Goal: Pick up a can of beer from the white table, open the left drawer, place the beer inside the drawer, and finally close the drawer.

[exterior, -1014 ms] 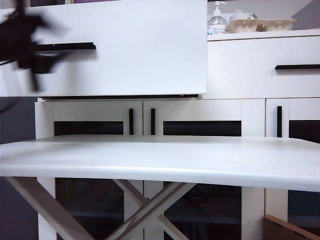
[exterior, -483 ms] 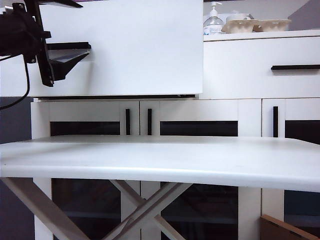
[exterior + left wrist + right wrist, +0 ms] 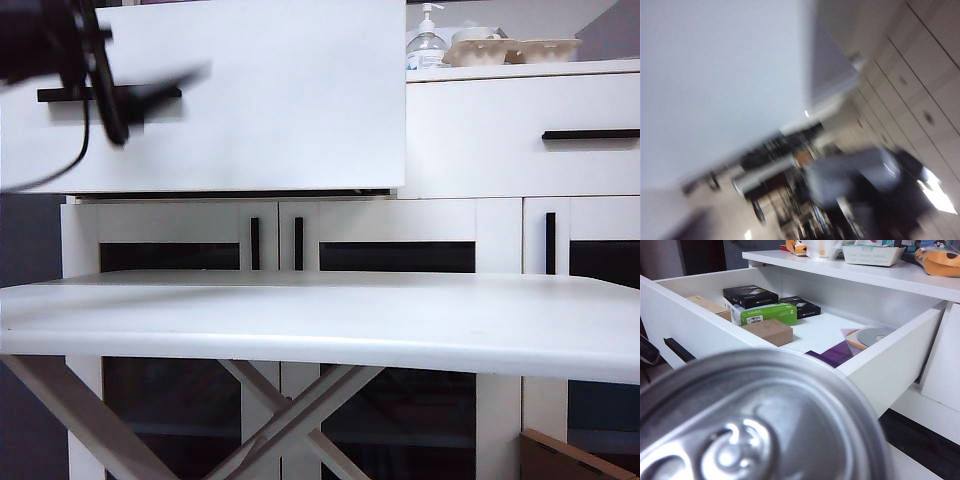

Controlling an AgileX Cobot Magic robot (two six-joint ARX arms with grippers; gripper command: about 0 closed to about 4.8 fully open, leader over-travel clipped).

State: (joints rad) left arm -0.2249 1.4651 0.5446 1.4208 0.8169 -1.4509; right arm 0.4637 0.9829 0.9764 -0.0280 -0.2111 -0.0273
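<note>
Exterior view: the left drawer [image 3: 240,95] stands pulled out above the white tabletop [image 3: 320,320]. The left hand [image 3: 110,95] is a dark smear by the black handle [image 3: 60,95]; its opening cannot be told.

Left wrist view: only blur.

Right wrist view: the can of beer [image 3: 750,425] fills the foreground, lid toward the camera, long axis running away from it, before the open drawer. The right hand is hidden behind it; it most likely grips the can.

Silver can of beer [image 3: 755,420], white left drawer [image 3: 280,100] with black handle [image 3: 679,350], green box [image 3: 767,313] inside.
</note>
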